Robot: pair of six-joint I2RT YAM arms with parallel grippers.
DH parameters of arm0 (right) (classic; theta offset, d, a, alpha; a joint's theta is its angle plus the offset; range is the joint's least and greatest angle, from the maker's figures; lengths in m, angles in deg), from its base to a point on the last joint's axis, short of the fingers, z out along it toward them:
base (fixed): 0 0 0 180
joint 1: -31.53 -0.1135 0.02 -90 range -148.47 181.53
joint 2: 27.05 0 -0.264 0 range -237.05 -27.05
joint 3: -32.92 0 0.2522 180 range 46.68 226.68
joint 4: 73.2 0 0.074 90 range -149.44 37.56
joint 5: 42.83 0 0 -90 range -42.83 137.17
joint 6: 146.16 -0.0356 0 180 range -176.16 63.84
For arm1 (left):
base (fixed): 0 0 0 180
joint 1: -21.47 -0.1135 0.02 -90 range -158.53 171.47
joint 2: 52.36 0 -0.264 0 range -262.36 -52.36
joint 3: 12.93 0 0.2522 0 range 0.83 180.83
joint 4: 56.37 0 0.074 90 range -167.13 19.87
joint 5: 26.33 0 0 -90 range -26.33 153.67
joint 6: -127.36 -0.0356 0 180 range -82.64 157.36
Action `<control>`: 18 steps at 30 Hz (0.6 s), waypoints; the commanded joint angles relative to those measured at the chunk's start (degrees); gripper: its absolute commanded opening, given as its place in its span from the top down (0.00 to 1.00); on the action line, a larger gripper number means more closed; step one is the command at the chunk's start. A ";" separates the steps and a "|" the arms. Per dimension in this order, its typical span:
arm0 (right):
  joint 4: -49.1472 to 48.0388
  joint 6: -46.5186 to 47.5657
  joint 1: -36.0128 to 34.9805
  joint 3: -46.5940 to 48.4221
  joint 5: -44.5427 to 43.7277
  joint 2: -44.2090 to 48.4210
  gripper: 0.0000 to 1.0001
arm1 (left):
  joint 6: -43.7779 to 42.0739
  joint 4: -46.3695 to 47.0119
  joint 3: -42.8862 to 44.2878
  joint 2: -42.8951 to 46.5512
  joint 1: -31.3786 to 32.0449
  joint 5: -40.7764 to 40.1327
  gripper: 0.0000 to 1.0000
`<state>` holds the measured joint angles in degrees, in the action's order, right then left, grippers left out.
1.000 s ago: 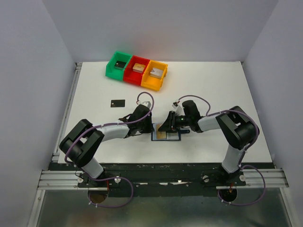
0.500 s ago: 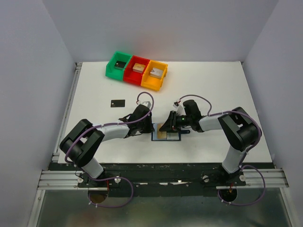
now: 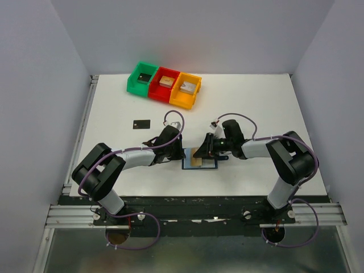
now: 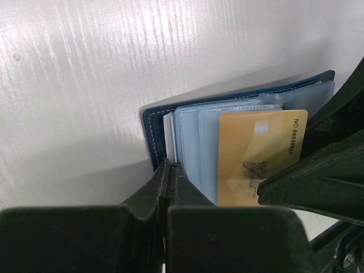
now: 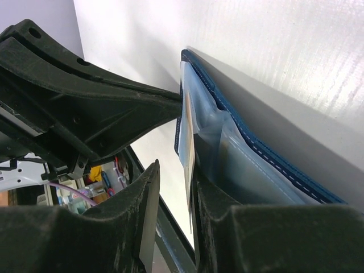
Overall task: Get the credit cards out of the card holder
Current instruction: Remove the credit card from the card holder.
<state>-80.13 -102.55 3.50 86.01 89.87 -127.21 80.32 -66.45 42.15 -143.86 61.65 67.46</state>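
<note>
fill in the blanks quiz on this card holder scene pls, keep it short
The protruding card in the card holder is ____.
The loose card on the table is ____.
The left gripper, at the holder's edge, has its jaws ____.
The middle bin is ____.
Missing words: gold; black; shut; red.

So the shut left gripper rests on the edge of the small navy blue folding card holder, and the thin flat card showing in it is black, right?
Not quite. The thin flat card showing in the small navy blue folding card holder is tan-gold, not black; the left wrist view shows it. The shut left gripper does rest on the holder's edge.
</note>
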 commanded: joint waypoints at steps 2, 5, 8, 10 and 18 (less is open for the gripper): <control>0.91 1.21 0.70 -1.10 -1.13 1.90 0.66 | 0.11 -3.51 -1.94 -1.84 -0.02 -0.28 1.00; 1.00 1.30 0.96 -1.27 -1.39 2.07 0.67 | 0.19 -3.60 -2.03 -1.75 -0.10 -0.36 1.00; 1.26 1.48 1.14 -1.36 -1.56 2.25 0.68 | 0.19 -3.60 -2.12 -1.66 -0.02 -0.45 1.00; 1.26 1.57 1.31 -1.54 -1.65 2.51 0.69 | 0.28 -3.60 -2.21 -1.49 -0.02 -0.45 1.00; 1.44 1.66 1.93 -2.06 -1.65 3.21 0.73 | 0.37 -3.60 -2.47 -1.13 -0.02 -0.80 1.00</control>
<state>-79.04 -101.70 4.68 84.83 88.79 -125.77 80.54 -66.40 42.13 -143.86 61.65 67.42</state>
